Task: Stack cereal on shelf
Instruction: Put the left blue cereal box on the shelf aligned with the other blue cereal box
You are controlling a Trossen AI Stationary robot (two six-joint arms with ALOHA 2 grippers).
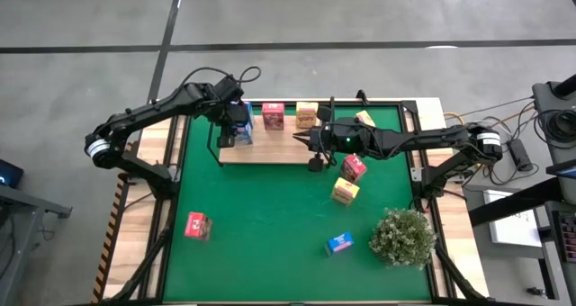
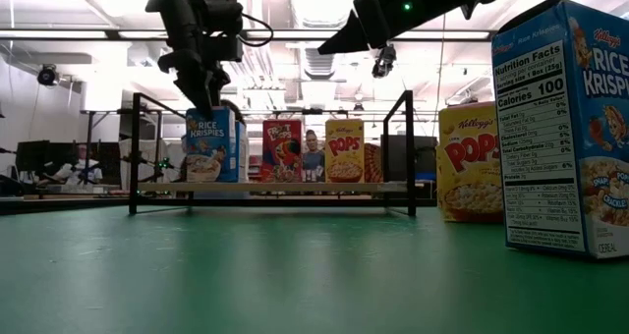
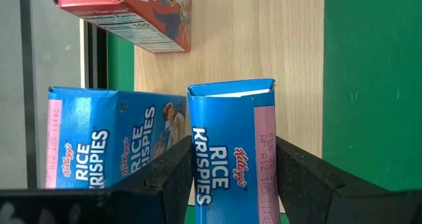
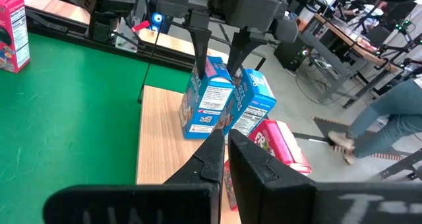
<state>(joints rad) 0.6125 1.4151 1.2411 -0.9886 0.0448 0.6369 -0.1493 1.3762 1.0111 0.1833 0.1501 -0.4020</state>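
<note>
Four cartons stand on the shelf; the left gripper clamps one blue carton there. Right gripper, closed and empty, hovers mid-shelf. Five cartons remain on the worktop.

The shelf is a flat light-wood board with thin black posts, lying under both grippers. Between the left gripper's fingers a blue Rice Krispies carton stands upright on the board, with a second blue carton just beside it, nearly touching. Beyond these on the shelf stand a pink-red carton and a yellow Pops carton, both upright. Another yellow carton shows behind the right arm. Off the shelf, on the green mat, a pink-red carton and a yellow one lie close together below the right gripper, a blue one farther out, and a pink-red one well apart from the left gripper.
</note>
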